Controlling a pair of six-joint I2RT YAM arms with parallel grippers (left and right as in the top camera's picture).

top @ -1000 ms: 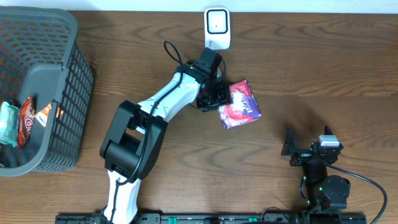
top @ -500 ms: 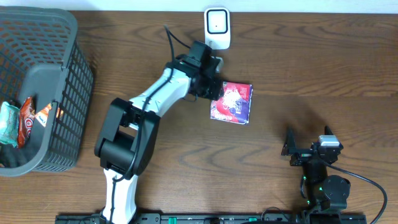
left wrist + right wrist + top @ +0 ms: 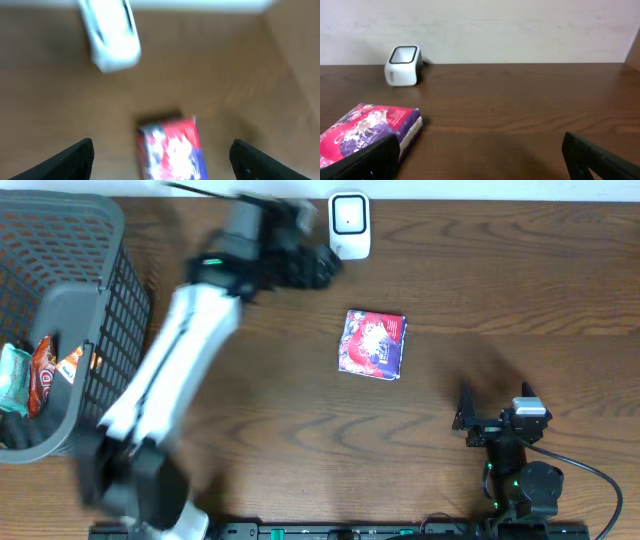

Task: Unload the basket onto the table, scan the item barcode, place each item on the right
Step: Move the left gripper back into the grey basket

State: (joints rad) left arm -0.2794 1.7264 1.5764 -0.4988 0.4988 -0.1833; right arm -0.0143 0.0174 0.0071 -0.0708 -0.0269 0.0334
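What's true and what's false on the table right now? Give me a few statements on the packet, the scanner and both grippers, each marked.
1. The snack packet lies flat on the table, held by neither gripper. True.
2. The left gripper is shut on the packet. False: its jaws are open and empty, up near the scanner.
3. The scanner stands at the table's far edge, apart from the packet. True.
4. The packet sits in the basket. False: the basket holds other snacks; the packet is on bare wood mid-table.
5. The right gripper hovers over the scanner. False: it sits open at the near right.
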